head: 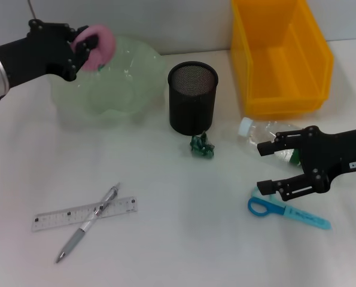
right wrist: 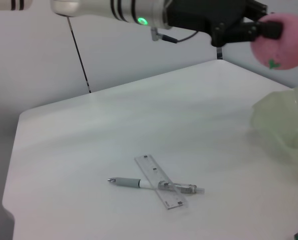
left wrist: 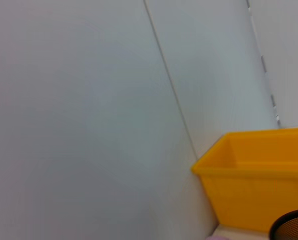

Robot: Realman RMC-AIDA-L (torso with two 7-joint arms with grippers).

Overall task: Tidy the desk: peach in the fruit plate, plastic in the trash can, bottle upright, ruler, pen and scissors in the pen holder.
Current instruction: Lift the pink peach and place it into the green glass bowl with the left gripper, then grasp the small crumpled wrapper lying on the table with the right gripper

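Left tool [head: 85,45]: you have it clamped on the peach [head: 100,45], held above the far-left rim of the plate [head: 115,89].
Right tool [head: 272,169]: your fingers are spread wide, empty, well above the table at right, over the scissors [head: 288,211] and the bottle [head: 267,134].
Bottle: lying on its side near the bin [head: 279,57].
Plastic [head: 201,146]: on the worktop [head: 183,239], just in front of the holder [head: 192,97].
Pen [head: 88,222]: lies across the ruler [head: 85,213], near left.
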